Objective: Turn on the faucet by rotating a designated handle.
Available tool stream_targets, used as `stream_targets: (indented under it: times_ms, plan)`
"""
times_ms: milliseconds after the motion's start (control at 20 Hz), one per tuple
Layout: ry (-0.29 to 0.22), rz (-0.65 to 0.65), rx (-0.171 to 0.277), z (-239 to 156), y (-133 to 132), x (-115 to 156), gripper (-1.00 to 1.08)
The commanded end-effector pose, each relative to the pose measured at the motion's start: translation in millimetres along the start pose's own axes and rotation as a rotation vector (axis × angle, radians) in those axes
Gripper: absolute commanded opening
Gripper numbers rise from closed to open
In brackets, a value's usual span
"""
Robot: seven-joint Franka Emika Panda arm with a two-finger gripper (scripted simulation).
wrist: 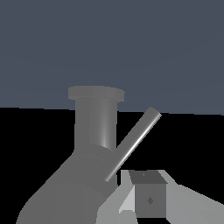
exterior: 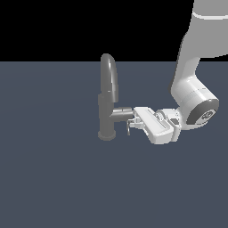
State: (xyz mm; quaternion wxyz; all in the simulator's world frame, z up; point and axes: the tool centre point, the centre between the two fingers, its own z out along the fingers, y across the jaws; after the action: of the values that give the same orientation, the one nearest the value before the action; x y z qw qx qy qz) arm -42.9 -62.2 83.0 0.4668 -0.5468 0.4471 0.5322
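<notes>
Exterior view shows the whole faucet (exterior: 108, 99) standing on the dark slate floor (exterior: 53, 178): round base at six o'clock, upright cylindrical body, arched spout rising to twelve, and a horizontal side stub (exterior: 122, 112) pointing to three o'clock. The white arm (exterior: 192, 84) drops in from the two o'clock corner and bends so that the gripper (exterior: 131, 124) lies sideways, its tip right against the end of that stub. The handle (exterior: 128, 127) appears only as a thin dark sliver hanging at six o'clock under the stub's end, touching or just beside the fingertips.

Wrist view gives what that one hides: the handle (wrist: 133, 144) as a plain slim rod, slanting away from the stub's end, with one grey finger (wrist: 148, 199) just beside its near end. The spout and the arm are out of this frame.

Whether the fingers are apart, together or pinching the rod, I cannot tell; only one finger is clear.
</notes>
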Motion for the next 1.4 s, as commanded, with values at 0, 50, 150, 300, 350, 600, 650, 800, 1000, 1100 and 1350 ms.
stream_targets:
  times_ms: [0,50,150,300,350,600,650,800,1000,1100,1350]
  plan:
    - [0.002,0.03,0.003,8.1,0.0,28.9,-1.0]
    - [0.002,0.032,0.003,8.0,-0.9,32.4,-1.0]
    - [0.002,0.036,0.004,7.7,-2.6,39.4,-1.0]
    - [0.021,0.004,0.005,-6.6,-9.6,18.4,-1.0]
    - [0.021,0.005,0.005,-6.0,-12.0,20.0,-1.0]
    - [0.016,0.014,0.005,-2.6,-23.8,28.2,-1.0]
    - [0.015,0.015,0.005,-2.0,-26.1,29.8,-1.0]
    - [0.012,0.02,0.005,-0.1,-32.8,34.4,-1.0]
    - [0.009,0.026,0.005,2.4,-41.5,40.5,-1.0]
    - [0.007,0.028,0.005,3.6,-45.6,43.4,-1.0]
    - [0.003,0.035,0.005,6.5,-55.6,50.6,-1.0]
